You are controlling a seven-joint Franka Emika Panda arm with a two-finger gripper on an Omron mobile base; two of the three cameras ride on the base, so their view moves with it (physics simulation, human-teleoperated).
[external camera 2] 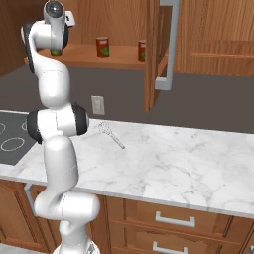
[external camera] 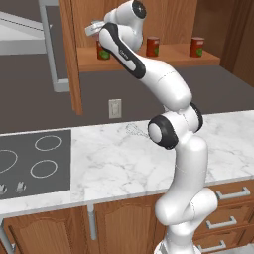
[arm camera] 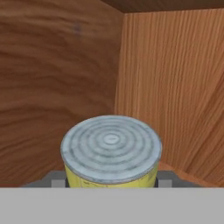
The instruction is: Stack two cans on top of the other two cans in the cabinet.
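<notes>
In the hand view my gripper (arm camera: 110, 180) is shut on a pale can (arm camera: 111, 151) with a yellow-green side and a ringed grey top. One dark fingertip (arm camera: 56, 179) shows on each side of it. The hand (external camera: 92, 29) is inside the reddish-brown cabinet (external camera: 171, 61) at the shelf's left end, just above a red can (external camera: 102, 51) that the arm partly hides. Two more red cans with green patches stand apart on the shelf, one in the middle (external camera: 153, 46) and one at the right (external camera: 197, 46). From the right base view these are the cans at the middle (external camera 2: 102, 46) and right (external camera 2: 142, 50).
The cabinet's side panel (external camera: 73, 59) and back wall close in around the hand. Open doors hang at the left (external camera: 52, 47) and right (external camera 2: 167, 44). A wire whisk (external camera: 135, 130) lies on the marble counter (external camera: 114, 163) below. A cooktop (external camera: 34, 161) lies to the left.
</notes>
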